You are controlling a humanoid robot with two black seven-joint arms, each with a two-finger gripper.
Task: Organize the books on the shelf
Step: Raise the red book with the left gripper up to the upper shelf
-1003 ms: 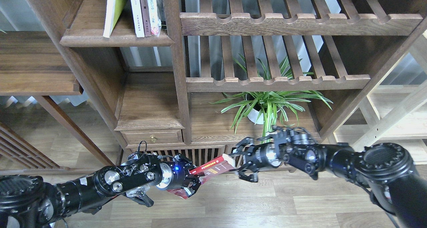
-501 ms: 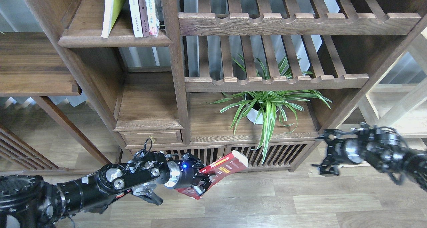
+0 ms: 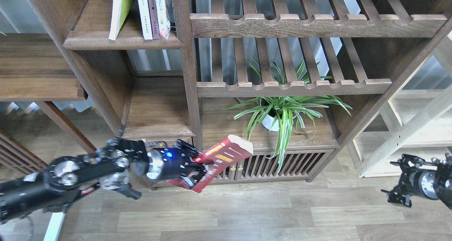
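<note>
My left gripper point(image 3: 196, 167) is shut on the lower end of the red book point(image 3: 224, 153) with yellow text bands. It holds the book tilted up to the right, in front of the low cabinet. The shelf point(image 3: 120, 43), a dark-brown board with a thick front lip, is at the upper left. On it stand a book with a yellow-green cover point(image 3: 118, 11), leaning, and a white-spined book point(image 3: 144, 13). My right gripper point(image 3: 396, 181) is at the far right over the floor, open and holding nothing.
A thin brown-spined book and a plastic-wrapped one point(image 3: 162, 13) stand at the shelf's right end against the upright post point(image 3: 185, 57). Slatted racks point(image 3: 293, 87) fill the right side. A potted spider plant point(image 3: 282, 114) sits on the cabinet top beside the red book.
My right gripper drew back far to the right. My left arm lifted the book and tilted it more steeply.
</note>
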